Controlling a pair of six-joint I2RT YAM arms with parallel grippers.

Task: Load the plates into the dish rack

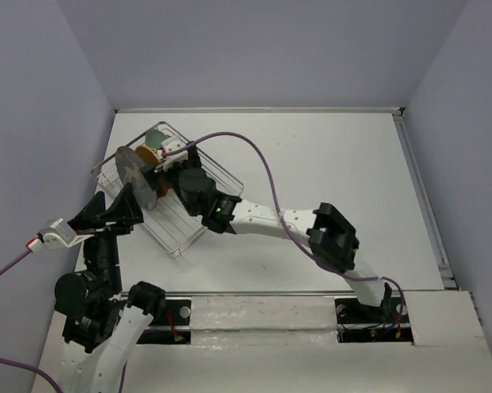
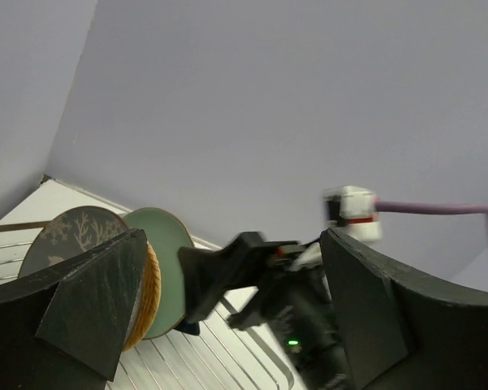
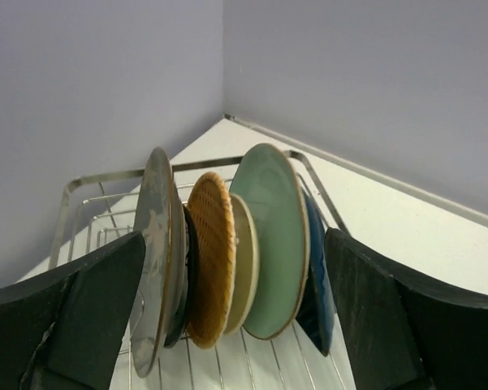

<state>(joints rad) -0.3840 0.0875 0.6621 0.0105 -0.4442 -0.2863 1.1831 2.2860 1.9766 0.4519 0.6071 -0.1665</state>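
Several plates stand upright in a row in the dish rack (image 3: 89, 180): grey (image 3: 154, 244), black (image 3: 187, 292), orange (image 3: 211, 260), cream (image 3: 245, 260), pale teal (image 3: 272, 236) and dark blue (image 3: 318, 284). My right gripper (image 3: 233, 240) is open, and in its wrist view the row shows between its fingers with none gripped. From above, it (image 1: 169, 167) hovers over the rack (image 1: 221, 176) beside the plates (image 1: 137, 176). My left gripper (image 1: 110, 211) is open and empty at the rack's near-left edge, facing the grey plate (image 2: 73, 236) and teal plate (image 2: 166, 244).
The rack sits at the far left of the white table (image 1: 336, 180), close to the left wall. The right arm (image 1: 336, 237) stretches diagonally across the table, its purple cable (image 1: 262, 164) looping above. The right gripper's body (image 2: 252, 276) fills the middle of the left wrist view.
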